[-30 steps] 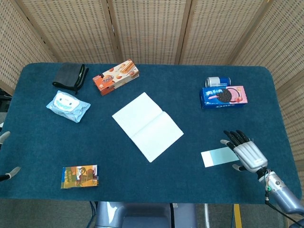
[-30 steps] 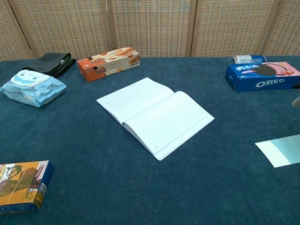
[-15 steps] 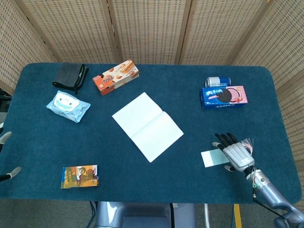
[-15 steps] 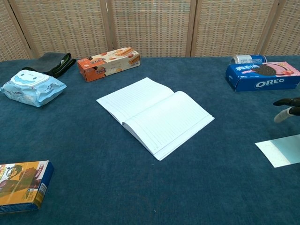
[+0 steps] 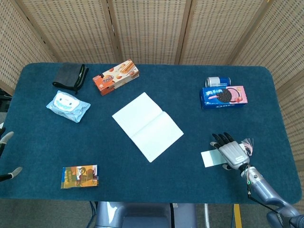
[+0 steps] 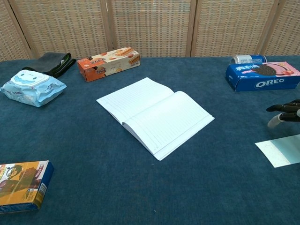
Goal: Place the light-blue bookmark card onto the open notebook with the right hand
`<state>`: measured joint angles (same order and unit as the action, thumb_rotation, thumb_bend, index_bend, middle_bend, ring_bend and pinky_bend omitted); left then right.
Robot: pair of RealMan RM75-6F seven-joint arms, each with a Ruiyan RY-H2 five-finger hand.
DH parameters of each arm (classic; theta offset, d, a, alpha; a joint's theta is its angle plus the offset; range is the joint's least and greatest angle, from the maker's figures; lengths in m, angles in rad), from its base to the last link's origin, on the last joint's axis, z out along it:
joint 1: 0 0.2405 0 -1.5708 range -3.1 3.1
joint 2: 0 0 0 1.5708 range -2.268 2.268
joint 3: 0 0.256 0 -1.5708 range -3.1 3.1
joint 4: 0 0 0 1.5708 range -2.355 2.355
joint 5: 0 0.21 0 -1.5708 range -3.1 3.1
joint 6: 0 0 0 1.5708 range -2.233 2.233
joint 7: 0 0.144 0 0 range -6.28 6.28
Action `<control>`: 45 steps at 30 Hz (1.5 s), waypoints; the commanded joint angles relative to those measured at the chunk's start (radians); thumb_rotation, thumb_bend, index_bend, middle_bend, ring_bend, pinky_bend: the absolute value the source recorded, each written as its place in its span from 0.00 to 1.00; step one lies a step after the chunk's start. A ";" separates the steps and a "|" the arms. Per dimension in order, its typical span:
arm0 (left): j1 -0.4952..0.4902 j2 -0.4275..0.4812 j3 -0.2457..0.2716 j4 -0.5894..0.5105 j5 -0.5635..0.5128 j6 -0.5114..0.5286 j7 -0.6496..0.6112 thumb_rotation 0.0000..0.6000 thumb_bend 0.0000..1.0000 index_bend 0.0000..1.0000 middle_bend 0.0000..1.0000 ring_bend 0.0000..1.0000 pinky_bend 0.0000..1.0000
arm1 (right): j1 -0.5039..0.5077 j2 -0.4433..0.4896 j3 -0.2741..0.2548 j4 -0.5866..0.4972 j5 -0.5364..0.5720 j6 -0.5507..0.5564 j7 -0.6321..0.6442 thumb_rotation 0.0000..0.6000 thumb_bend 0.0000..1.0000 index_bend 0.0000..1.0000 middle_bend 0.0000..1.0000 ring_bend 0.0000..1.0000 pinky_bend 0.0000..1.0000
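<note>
The light-blue bookmark card lies flat on the blue table at the front right. My right hand is over the card's right end with its fingers spread and nothing in them. In the chest view its dark fingers hang above the cloth just behind the card. Whether the palm touches the card I cannot tell. The open notebook lies in the middle of the table, well to the left of the card. Only two fingertips of my left hand show at the left edge, set far apart.
An Oreo box and a can sit behind the right hand. At the back left are an orange biscuit box, a black pouch and a wipes pack. A small snack box lies at the front left.
My right hand has come down and a little left over the card's right end, and its fingers have come into the chest view. The card, notebook and left hand have not moved.
</note>
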<state>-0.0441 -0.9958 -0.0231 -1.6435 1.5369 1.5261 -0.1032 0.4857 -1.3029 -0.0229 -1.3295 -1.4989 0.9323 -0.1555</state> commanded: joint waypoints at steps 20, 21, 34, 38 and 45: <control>-0.002 0.002 -0.002 0.000 -0.005 -0.003 -0.006 1.00 0.00 0.00 0.00 0.00 0.00 | 0.014 -0.025 -0.002 -0.005 0.046 -0.026 -0.083 1.00 0.05 0.24 0.00 0.00 0.00; -0.002 0.003 -0.002 0.000 -0.006 -0.003 -0.007 1.00 0.00 0.00 0.00 0.00 0.00 | 0.014 -0.025 -0.002 -0.007 0.047 -0.026 -0.086 1.00 0.05 0.25 0.00 0.00 0.00; -0.002 0.005 0.000 0.002 -0.004 -0.004 -0.015 1.00 0.00 0.00 0.00 0.00 0.00 | 0.017 -0.043 -0.008 0.007 0.038 -0.014 -0.088 1.00 0.05 0.35 0.00 0.00 0.00; -0.002 0.005 -0.001 0.001 -0.005 -0.004 -0.015 1.00 0.00 0.00 0.00 0.00 0.00 | 0.017 -0.044 -0.009 0.008 0.037 -0.012 -0.089 1.00 0.05 0.41 0.00 0.00 0.00; -0.003 0.005 0.000 0.001 -0.005 -0.005 -0.014 1.00 0.00 0.00 0.00 0.00 0.00 | 0.015 -0.053 -0.015 0.021 0.018 0.004 -0.076 1.00 0.11 0.50 0.00 0.00 0.00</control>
<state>-0.0467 -0.9905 -0.0231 -1.6426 1.5319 1.5211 -0.1176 0.5012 -1.3556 -0.0375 -1.3090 -1.4798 0.9355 -0.2317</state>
